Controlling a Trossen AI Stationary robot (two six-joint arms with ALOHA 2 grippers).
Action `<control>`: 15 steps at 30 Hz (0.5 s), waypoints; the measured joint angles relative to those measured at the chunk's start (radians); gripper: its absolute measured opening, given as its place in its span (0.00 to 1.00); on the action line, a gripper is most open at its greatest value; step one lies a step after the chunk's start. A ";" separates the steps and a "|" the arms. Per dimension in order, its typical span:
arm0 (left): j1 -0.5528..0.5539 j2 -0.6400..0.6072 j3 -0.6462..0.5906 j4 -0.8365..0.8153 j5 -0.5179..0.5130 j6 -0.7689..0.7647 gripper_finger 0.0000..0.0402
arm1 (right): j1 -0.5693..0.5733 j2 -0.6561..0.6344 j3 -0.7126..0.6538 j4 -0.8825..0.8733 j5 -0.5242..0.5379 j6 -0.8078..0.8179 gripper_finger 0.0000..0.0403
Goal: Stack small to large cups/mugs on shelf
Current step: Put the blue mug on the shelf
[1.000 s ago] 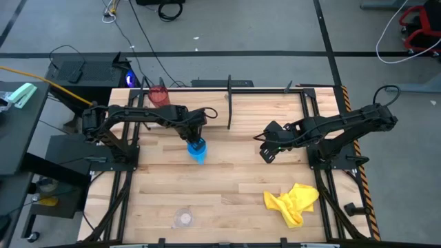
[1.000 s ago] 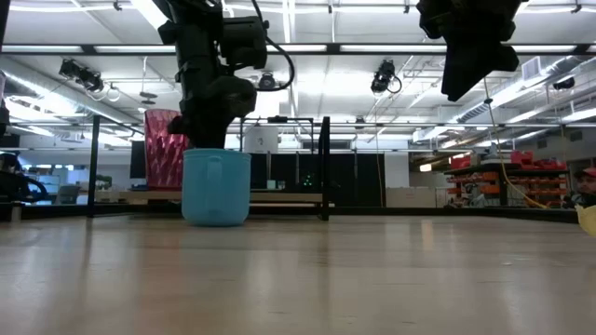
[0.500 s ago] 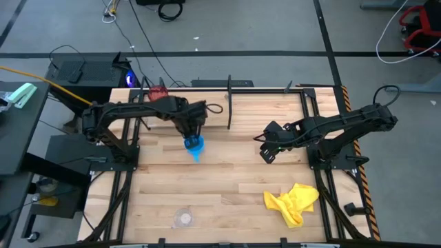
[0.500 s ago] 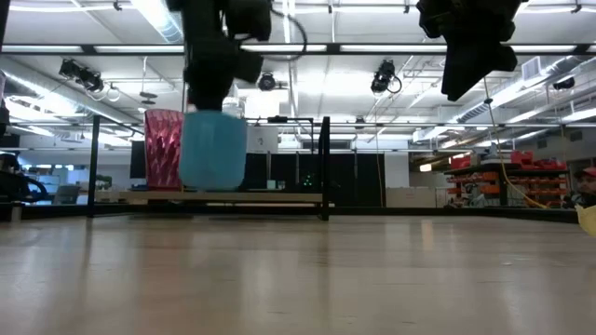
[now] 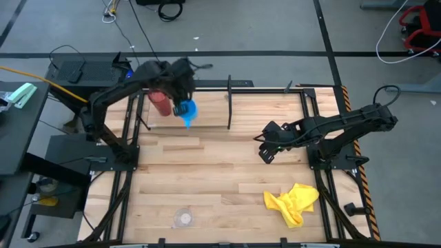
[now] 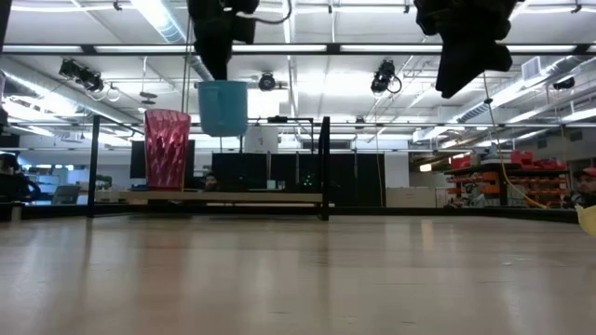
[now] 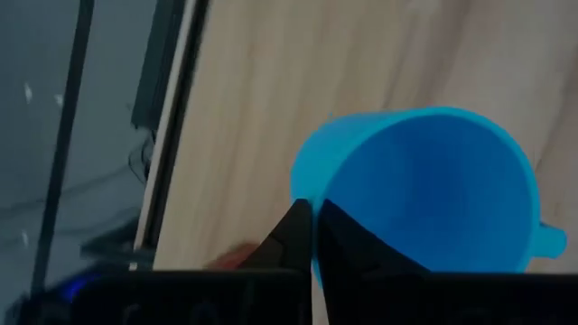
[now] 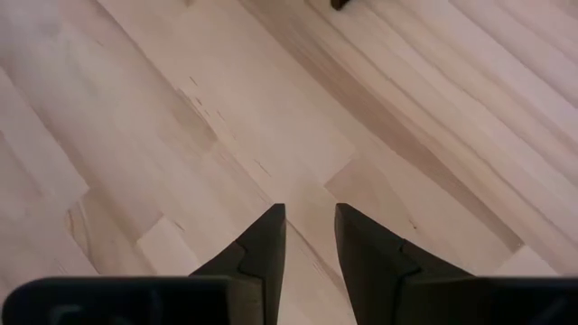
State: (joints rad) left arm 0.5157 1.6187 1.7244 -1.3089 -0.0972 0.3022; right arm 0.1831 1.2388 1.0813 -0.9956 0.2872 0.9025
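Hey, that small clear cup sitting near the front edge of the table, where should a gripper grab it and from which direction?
Probably by the rim, coming straight down. The clear cup appears to stand upright, showing as a ring from above, with bare table all around, so one finger could go inside the wall and one outside. The left gripper is shut on the blue cup; the right gripper hangs free.

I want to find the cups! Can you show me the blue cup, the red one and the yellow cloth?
blue cup [image 6: 223, 106]: low view, on its side wall.
red tumbler [image 6: 167, 149]: low view, middle of its ribbed side.
yellow cloth [image 5: 293, 200]: high view, centre of the crumpled heap.
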 joint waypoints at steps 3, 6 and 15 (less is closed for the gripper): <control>0.059 0.034 0.019 -0.050 0.024 0.036 0.03 | -0.021 0.000 0.000 0.026 -0.001 -0.025 0.26; 0.086 0.109 0.062 -0.110 0.054 0.083 0.03 | -0.054 0.000 0.000 0.041 -0.008 -0.043 0.26; 0.098 0.330 0.297 -0.169 0.116 0.197 0.03 | -0.076 0.000 0.000 0.045 -0.038 -0.049 0.26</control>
State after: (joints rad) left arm 0.6139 1.9488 2.0214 -1.4775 0.0191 0.4992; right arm 0.1066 1.2388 1.0813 -0.9508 0.2490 0.8536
